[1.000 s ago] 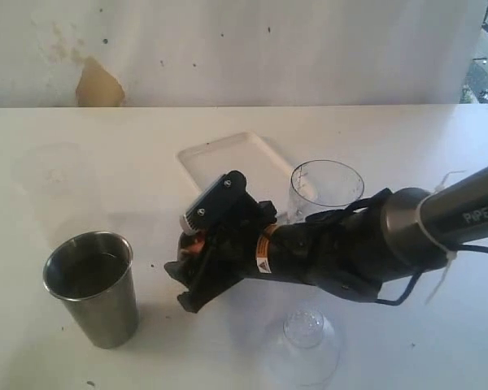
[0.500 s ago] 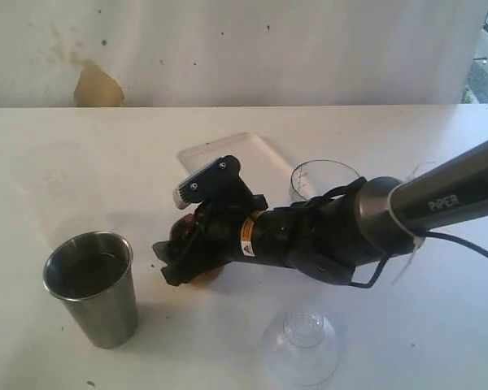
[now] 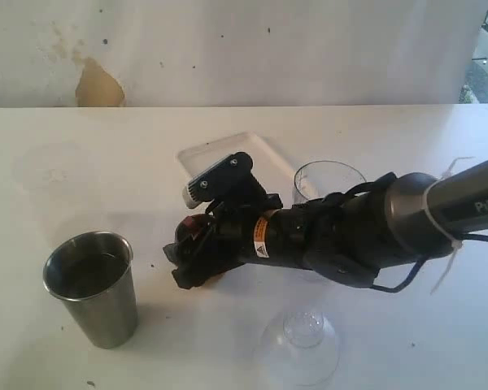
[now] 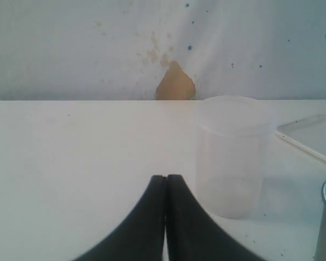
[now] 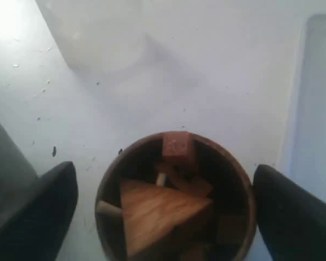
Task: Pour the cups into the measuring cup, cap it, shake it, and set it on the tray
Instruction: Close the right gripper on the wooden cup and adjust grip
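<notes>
The brown wooden cup [image 5: 174, 206], filled with wooden pieces, stands between the fingers of my open right gripper [image 5: 164, 171]. One finger [image 5: 43, 201] is apart from its wall; the other nearly touches it. In the exterior view the right gripper [image 3: 187, 260] hides most of that cup [image 3: 212, 279]. The steel tumbler [image 3: 91, 288] stands upright at the front left. The clear measuring cup [image 3: 329, 184] stands behind the right arm, beside the white tray [image 3: 228, 158]. The clear dome cap [image 3: 301, 345] lies near the front edge. My left gripper [image 4: 165, 179] is shut on nothing.
A wide translucent tub [image 4: 228, 157] stands ahead of the left gripper, faint in the exterior view [image 3: 55, 183] at the far left. The right arm [image 3: 350, 236] lies low across the table's middle. A stained wall runs behind the table.
The right gripper swung left over the wooden cup, then eased back slightly, and it still straddles the cup. The left gripper stays as it was.
</notes>
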### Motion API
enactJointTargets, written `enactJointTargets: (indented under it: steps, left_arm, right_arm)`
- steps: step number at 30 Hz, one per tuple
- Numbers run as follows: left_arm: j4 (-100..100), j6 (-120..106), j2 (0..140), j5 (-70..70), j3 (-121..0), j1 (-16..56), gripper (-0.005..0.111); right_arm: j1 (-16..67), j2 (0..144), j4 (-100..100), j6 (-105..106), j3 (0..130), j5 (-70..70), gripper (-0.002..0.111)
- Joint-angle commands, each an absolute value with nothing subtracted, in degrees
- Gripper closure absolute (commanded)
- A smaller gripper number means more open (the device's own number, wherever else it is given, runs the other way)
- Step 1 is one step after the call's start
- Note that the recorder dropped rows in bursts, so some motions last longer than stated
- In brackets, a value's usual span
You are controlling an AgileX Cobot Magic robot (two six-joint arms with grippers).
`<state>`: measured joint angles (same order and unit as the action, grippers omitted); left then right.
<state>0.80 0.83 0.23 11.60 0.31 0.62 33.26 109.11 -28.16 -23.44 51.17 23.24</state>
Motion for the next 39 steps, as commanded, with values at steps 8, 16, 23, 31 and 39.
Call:
enactJointTargets:
  steps: [8,16,23,31,39]
  left_arm:
    - [0.5,1.0,0.0,10.8,0.0,0.7,0.106]
    - [0.5,1.0,0.0,10.8,0.0,0.7,0.106]
    - [0.5,1.0,0.0,10.8,0.0,0.7,0.106]
    - [0.5,1.0,0.0,10.8,0.0,0.7,0.106]
    - [0.5,1.0,0.0,10.8,0.0,0.7,0.106]
  right_arm:
    - [33.3,114.9,-25.0,-19.2,47.3,37.7,0.028]
    - [33.3,116.6,-23.4,-15.4,47.4,42.0,0.028]
    - [33.3,119.2,-22.1,-15.2,47.6,43.1,0.028]
    - [33.3,121.5,-22.1,-15.2,49.8,44.8,0.028]
    - [33.3,122.8,-22.1,-15.2,52.5,43.6,0.028]
